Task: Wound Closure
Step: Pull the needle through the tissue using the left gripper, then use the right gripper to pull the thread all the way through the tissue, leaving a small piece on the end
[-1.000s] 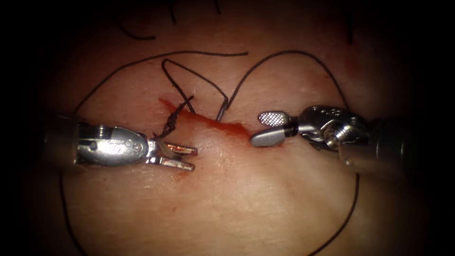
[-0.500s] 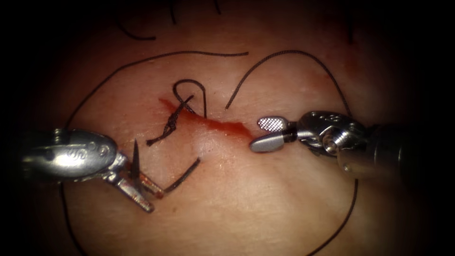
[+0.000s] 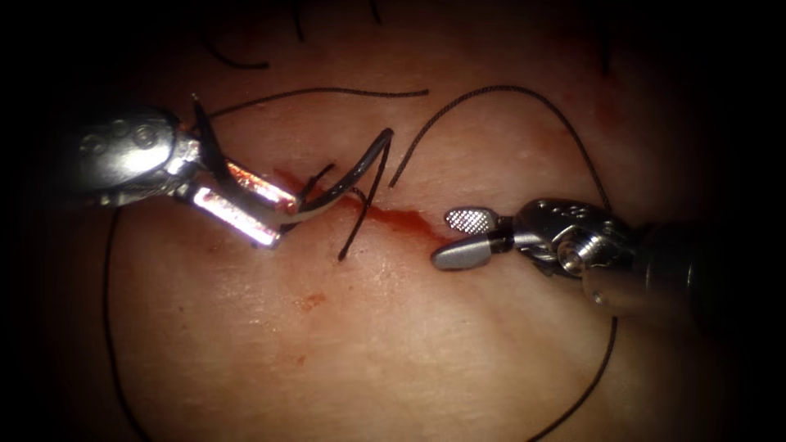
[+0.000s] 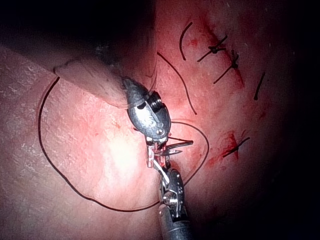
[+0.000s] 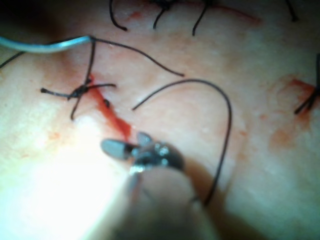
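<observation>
The left tool clamps the needle near its middle (the curve clear of the tissue), above the cut; the right tool, jaws apart, holds nothing; thread lies loose.

A bright pool of light falls on the middle of the endoscope view and fades on every side into a black, featureless dark surround at the edges.
</observation>
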You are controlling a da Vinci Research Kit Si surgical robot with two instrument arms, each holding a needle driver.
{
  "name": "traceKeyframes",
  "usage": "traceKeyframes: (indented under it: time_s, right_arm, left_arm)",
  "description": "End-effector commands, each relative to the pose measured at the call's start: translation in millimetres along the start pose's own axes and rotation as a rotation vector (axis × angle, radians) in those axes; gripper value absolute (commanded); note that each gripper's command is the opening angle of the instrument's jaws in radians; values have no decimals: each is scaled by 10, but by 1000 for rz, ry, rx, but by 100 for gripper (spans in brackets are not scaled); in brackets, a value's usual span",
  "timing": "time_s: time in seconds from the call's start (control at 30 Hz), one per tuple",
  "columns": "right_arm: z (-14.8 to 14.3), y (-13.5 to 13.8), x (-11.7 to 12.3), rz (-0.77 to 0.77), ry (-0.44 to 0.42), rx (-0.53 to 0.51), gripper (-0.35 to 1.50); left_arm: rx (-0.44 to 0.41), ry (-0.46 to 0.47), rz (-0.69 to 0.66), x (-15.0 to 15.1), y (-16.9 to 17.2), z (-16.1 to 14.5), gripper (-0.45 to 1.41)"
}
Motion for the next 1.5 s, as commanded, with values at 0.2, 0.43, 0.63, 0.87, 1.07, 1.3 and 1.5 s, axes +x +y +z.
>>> traceKeyframes:
  time_s: [0.2,0.43,0.63,0.87,1.07,1.3,1.5]
  right_arm:
    - [5,-2,-2,3,23,-2,131]
    - [5,-3,-2,4,26,-1,131]
    - [4,-8,0,-23,37,2,128]
    - [4,-34,15,-199,45,-14,116]
    - [8,-66,41,-297,60,-59,126]
    - [41,-83,42,-425,65,-96,116]
    - [60,-84,33,-479,48,-131,109]
  left_arm:
    - [120,5,75,11,-21,-8,-45]
    - [269,69,117,40,-54,-36,-45]
    - [387,128,141,65,-78,-64,-45]
    - [412,164,132,85,-82,-78,-45]
    - [402,156,139,57,-45,-53,-45]
    - [393,142,133,14,1,-32,-45]
    - [389,142,126,25,9,-40,-45]
